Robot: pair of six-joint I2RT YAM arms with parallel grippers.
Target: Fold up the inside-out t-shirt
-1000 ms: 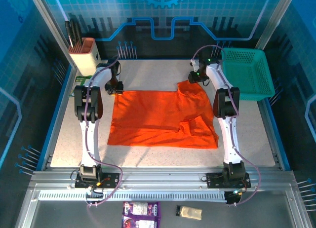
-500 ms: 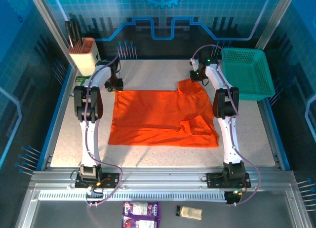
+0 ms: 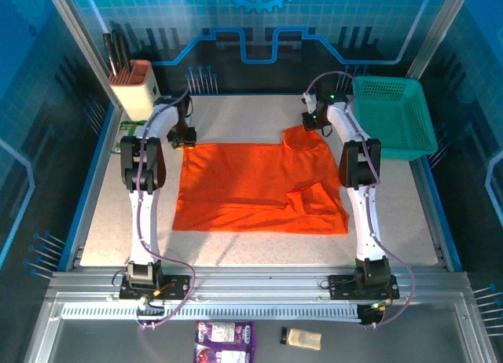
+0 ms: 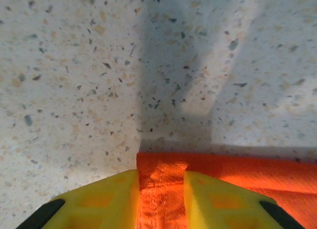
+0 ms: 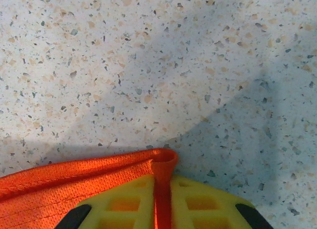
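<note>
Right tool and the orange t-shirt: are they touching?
Touching. The right wrist view shows the right tool shut on the t-shirt, with a fold of its edge pinched between the yellow fingers.

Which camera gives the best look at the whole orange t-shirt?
The top external view: the whole t-shirt lies spread flat on the table, outline and folds visible. Each wrist view gives a close-up of one edge of it between yellow jaws.
</note>
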